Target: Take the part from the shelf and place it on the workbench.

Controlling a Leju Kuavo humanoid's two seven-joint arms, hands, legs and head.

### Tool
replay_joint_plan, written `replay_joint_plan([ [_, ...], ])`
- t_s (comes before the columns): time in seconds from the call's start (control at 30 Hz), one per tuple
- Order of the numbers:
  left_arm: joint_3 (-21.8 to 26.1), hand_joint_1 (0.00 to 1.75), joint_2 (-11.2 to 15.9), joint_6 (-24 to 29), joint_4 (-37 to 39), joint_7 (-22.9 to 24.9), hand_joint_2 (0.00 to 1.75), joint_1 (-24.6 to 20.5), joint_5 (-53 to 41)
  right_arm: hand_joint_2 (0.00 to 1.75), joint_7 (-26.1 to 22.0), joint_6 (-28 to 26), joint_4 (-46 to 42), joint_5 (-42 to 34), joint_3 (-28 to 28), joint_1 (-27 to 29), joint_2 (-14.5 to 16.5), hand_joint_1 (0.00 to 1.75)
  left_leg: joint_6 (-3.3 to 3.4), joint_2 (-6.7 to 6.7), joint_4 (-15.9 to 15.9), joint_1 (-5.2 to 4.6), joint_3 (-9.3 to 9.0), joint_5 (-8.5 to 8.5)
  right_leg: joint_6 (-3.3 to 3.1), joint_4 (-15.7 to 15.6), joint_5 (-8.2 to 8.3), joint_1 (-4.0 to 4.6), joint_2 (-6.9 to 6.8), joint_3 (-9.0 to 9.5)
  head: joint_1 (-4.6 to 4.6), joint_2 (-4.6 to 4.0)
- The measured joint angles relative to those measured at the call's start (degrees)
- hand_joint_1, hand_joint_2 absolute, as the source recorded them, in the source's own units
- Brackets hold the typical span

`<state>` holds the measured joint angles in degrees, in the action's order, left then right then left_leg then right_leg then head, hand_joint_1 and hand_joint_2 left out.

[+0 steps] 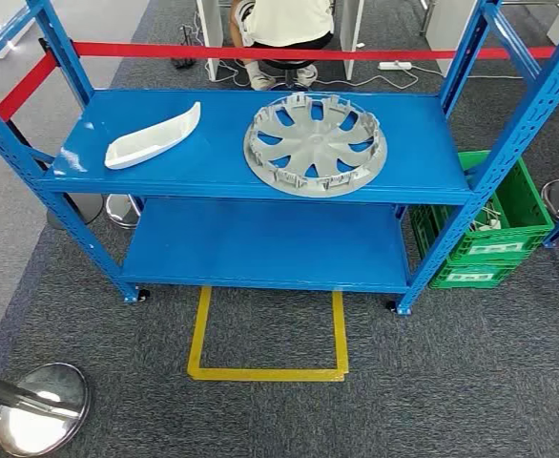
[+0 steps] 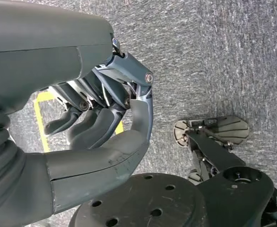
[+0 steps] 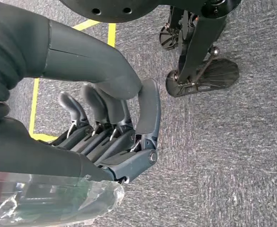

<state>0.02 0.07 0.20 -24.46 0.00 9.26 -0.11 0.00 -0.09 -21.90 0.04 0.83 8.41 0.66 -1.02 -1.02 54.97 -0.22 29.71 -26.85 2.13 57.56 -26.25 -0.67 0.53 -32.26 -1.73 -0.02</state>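
A blue metal shelf [image 1: 421,162] stands ahead of me on grey carpet. On its top board lies a silver-grey wheel cover [image 1: 315,143], right of the middle. A white, curved, boat-shaped part [image 1: 153,138] lies on the same board to the left. My left hand [image 2: 105,118] hangs above the carpet, fingers curled in against the thumb and nothing in it. My right hand [image 3: 112,123] hangs the same way, fingers curled and holding nothing. Both hands are well short of the shelf.
The lower shelf board [image 1: 262,243] is bare. A yellow taped square [image 1: 268,334] marks the floor in front. Green crates [image 1: 492,229] stand at the right. A red barrier tape [image 1: 190,50] runs behind, and a stanchion base [image 1: 43,408] sits at lower left. A seated person [image 1: 283,29] is beyond the shelf.
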Motion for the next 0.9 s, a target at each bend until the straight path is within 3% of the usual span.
replay_joint_plan([
  [0.2, 0.2, 1.75, 0.0, 0.0, 0.2, -0.1, 1.75, 0.1, 0.2, 1.75, -0.3, 0.2, 0.0, -0.1, 0.0, -0.1, 0.0, 1.75, 0.0, 0.0, 0.0, 0.0, 0.05, 0.0, 0.0, 0.0, 0.0, 0.0, -0.01, 0.03, 0.01, 0.0],
  [0.37, 3.5, 1.75, -0.1, -2.0, -2.4, -0.5, 1.75, 1.5, 1.6, 1.75, -4.0, 2.4, 0.3, -1.3, -0.5, -0.5, -0.7, 1.75, 0.0, 0.0, 0.0, -0.01, -0.06, 0.0, 0.0, 0.0, 0.0, 0.0, -0.02, 0.0, 0.01, 0.0],
  [0.8, 19.3, 1.75, -5.0, -8.3, -16.8, -1.8, 1.75, 1.8, 1.4, 1.75, -10.0, 3.9, -7.0, -4.5, -3.9, -0.3, -1.2, 1.75, -0.01, 0.01, 0.0, -0.01, -0.09, 0.02, 0.01, 0.0, 0.02, -0.01, 0.0, 0.07, 0.01, 0.0],
  [0.83, 20.5, 1.35, -5.4, -8.4, -17.9, -1.9, 1.75, 1.8, 1.7, 1.75, -10.3, 3.9, -8.1, -4.8, -4.3, -0.2, -1.2, 1.5, -0.01, 0.01, 0.0, -0.01, -0.1, 0.02, 0.01, 0.0, 0.02, -0.01, 0.01, 0.07, 0.01, 0.0],
  [0.87, 21.5, 0.91, -5.8, -8.4, -18.9, -2.1, 1.75, 1.8, 2.0, 1.75, -10.5, 3.8, -9.3, -5.1, -4.7, -0.2, -1.2, 1.06, -0.01, 0.01, 0.0, -0.01, -0.11, 0.02, 0.01, 0.0, 0.02, -0.01, 0.01, 0.07, 0.01, 0.0],
  [0.9, 22.6, 0.48, -6.2, -8.5, -20.0, -2.3, 1.31, 1.8, 2.3, 1.75, -10.7, 3.7, -10.6, -5.4, -5.0, -0.2, -1.2, 0.62, -0.01, 0.01, 0.0, -0.01, -0.11, 0.02, 0.01, 0.0, 0.02, -0.01, 0.01, 0.06, 0.01, 0.0],
])
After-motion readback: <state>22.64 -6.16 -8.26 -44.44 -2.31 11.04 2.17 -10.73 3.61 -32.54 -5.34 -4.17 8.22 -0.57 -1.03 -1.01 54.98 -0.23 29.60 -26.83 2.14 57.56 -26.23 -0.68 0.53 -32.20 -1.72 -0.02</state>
